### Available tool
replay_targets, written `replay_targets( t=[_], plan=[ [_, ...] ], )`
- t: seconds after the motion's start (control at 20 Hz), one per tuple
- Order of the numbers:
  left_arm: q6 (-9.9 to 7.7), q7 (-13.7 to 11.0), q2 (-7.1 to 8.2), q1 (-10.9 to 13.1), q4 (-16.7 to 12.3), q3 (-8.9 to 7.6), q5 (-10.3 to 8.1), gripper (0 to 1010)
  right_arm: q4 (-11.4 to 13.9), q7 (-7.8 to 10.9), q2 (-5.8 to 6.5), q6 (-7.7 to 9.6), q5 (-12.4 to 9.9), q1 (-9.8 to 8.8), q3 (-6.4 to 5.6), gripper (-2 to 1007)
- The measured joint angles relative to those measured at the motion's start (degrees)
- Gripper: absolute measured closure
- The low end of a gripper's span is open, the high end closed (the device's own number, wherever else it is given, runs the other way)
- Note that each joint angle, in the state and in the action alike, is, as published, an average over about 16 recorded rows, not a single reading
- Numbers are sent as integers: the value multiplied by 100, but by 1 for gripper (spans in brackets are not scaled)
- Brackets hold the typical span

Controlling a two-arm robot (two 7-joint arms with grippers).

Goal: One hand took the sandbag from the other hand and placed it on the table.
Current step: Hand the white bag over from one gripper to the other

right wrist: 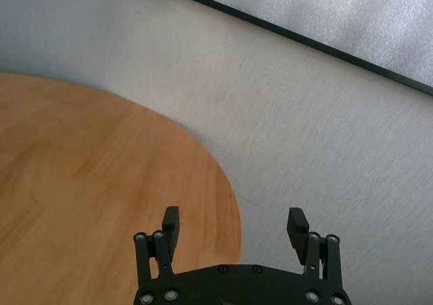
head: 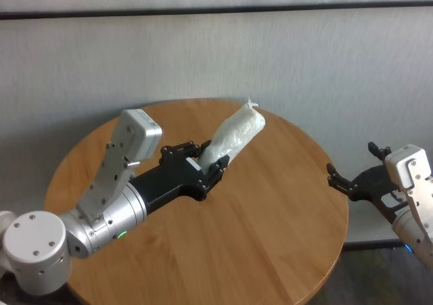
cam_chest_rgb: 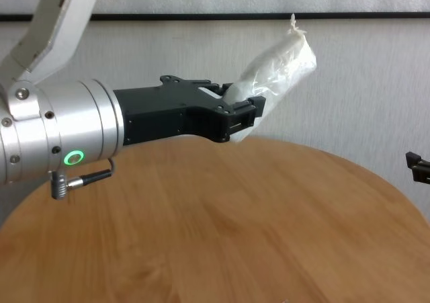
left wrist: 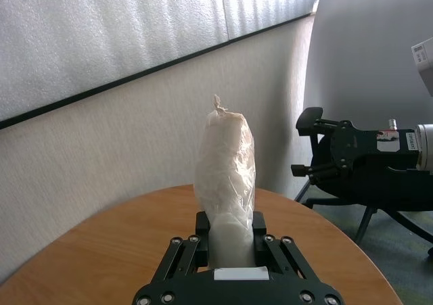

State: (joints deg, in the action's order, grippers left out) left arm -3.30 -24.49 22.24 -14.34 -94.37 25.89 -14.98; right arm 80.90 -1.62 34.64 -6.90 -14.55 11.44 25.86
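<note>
The white lumpy sandbag point(head: 238, 134) is clamped at its lower end in my left gripper point(head: 206, 163), the one with the green ring point(cam_chest_rgb: 72, 158). It is held above the round wooden table point(head: 237, 251), slanting up and away, with the twisted tip on top. In the left wrist view the sandbag point(left wrist: 226, 163) stands up from between the fingers of the left gripper point(left wrist: 230, 236). My right gripper point(head: 353, 166) hovers open and empty just off the table's right edge, apart from the bag. The right wrist view shows this right gripper point(right wrist: 233, 217) with its jaws wide over the table point(right wrist: 81, 183) rim.
A pale wall with a dark horizontal strip point(head: 216, 9) stands behind the table. In the left wrist view the right gripper point(left wrist: 303, 145) is seen off to the bag's side, beyond the table edge. Black chair legs point(left wrist: 379, 214) show on the floor.
</note>
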Motion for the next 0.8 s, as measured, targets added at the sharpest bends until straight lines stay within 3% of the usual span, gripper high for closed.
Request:
replay_targets(
  t=[0.8],
  plan=[
    [7, -8, 0, -1, 5, 0, -6, 629, 0, 0, 0, 0, 0, 0, 0, 2]
  ],
)
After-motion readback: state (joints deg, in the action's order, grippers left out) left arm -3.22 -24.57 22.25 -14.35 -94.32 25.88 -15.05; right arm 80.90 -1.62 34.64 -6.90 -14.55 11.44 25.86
